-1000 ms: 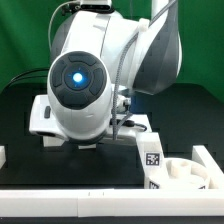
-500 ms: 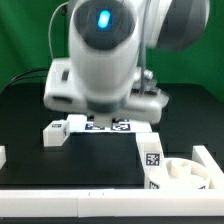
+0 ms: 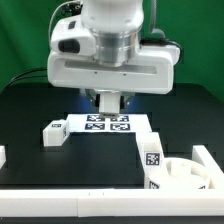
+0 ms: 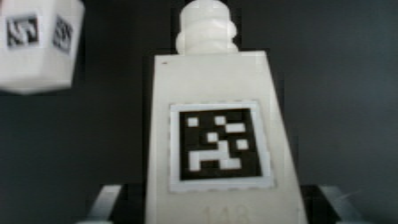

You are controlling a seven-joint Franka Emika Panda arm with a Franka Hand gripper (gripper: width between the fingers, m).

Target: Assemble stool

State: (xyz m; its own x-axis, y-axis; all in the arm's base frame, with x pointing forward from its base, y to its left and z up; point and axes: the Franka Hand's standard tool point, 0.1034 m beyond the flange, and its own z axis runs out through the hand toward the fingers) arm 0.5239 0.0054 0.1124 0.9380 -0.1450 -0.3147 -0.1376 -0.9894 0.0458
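A white stool leg (image 4: pixel 214 110) with a square tag and a round peg at its far end sits between my gripper's (image 4: pixel 219 208) jaws. Both fingers (image 4: pixel 111 205) press its sides, so the gripper is shut on it. In the exterior view the gripper (image 3: pixel 107 101) hangs just behind the marker board (image 3: pixel 108 124), and the hand hides most of the held leg. A second leg (image 3: pixel 52 132) (image 4: pixel 39 45) lies toward the exterior view's left. A third tagged leg (image 3: pixel 150 156) stands beside the round seat (image 3: pixel 190 172) at the lower right.
A long white border rail (image 3: pixel 70 205) runs along the front edge. A small white piece (image 3: pixel 3 155) sits at the exterior view's far left. The table top is black, with a green backdrop behind.
The arm has swung from low in front to upright over the marker board. The jaws have closed onto the leg.
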